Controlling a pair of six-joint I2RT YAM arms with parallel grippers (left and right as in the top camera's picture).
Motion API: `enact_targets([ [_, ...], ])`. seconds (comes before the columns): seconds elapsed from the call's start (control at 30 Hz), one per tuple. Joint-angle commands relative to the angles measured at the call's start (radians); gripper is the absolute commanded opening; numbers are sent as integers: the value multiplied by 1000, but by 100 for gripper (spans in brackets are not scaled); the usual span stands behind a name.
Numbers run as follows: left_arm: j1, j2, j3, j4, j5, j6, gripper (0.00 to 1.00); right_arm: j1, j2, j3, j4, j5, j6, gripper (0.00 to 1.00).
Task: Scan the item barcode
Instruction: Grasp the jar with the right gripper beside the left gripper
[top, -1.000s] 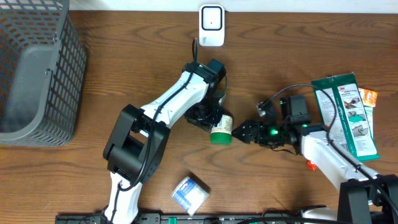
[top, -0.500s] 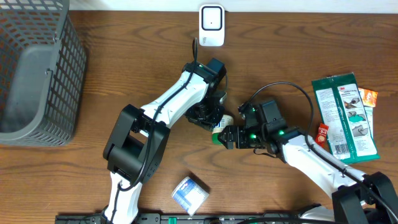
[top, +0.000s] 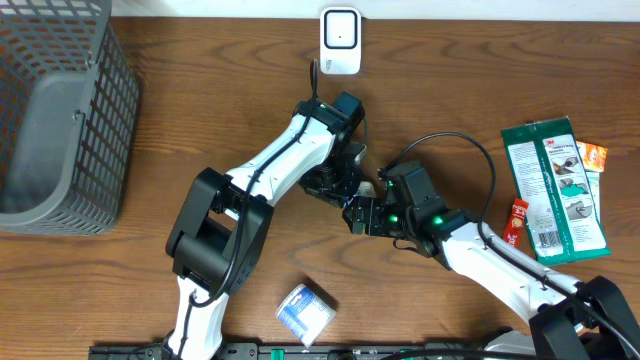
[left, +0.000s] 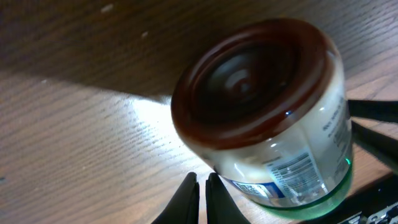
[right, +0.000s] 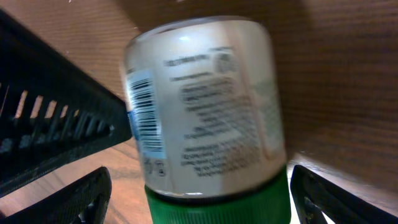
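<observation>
The item is a pale jar (right: 205, 106) with a green lid (right: 217, 202), held up off the wood table by my left gripper. A barcode (right: 144, 112) shows on its label. In the overhead view only a sliver of the jar (top: 366, 190) shows between the two grippers. My right gripper (right: 208, 199) stands open, one finger on each side of the lid, with a gap at both sides. Beside the jar's dark base (left: 249, 87) is my left gripper (left: 202, 182), shut and holding the jar by a thin part. The white scanner (top: 340, 40) stands at the table's far edge.
A grey mesh basket (top: 60, 110) fills the far left. A green package (top: 555, 185), an orange packet (top: 593, 155) and a small red item (top: 517, 218) lie at the right. A blue and white packet (top: 305, 310) lies near the front edge.
My right arm has swung left across the table, and its open fingers now straddle the jar's lid. The left arm has stayed in place, still shut.
</observation>
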Motion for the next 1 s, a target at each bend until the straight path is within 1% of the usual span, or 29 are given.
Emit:
enact_targets([
  [0.0, -4, 4, -2, 14, 9, -5, 8, 14, 10, 3, 10, 51, 16, 90],
  [0.2, -4, 4, -2, 69, 5, -5, 8, 14, 10, 3, 21, 77, 15, 89],
  [0.3, -4, 4, -2, 91, -28, -5, 8, 14, 10, 3, 19, 76, 14, 89],
  [0.5, -4, 4, -2, 61, -29, -5, 8, 14, 10, 2, 16, 94, 36, 88],
  [0.63, -5, 4, -2, 17, -29, -5, 8, 14, 10, -4, 16, 114, 132, 92],
  [0.73, -13, 4, -2, -9, -28, -5, 8, 14, 18, -4, 18, 118, 131, 93],
  [0.8, -23, 4, -2, -11, -7, -4, 8, 14, 34, -4, 22, 118, 131, 95],
  [0.87, -34, 4, -2, 1, 23, -3, 8, 14, 60, -4, 33, 117, 132, 96],
  [0.97, -48, 4, -2, 28, 24, 0, 8, 14, 91, -4, 85, 73, 134, 96],
])
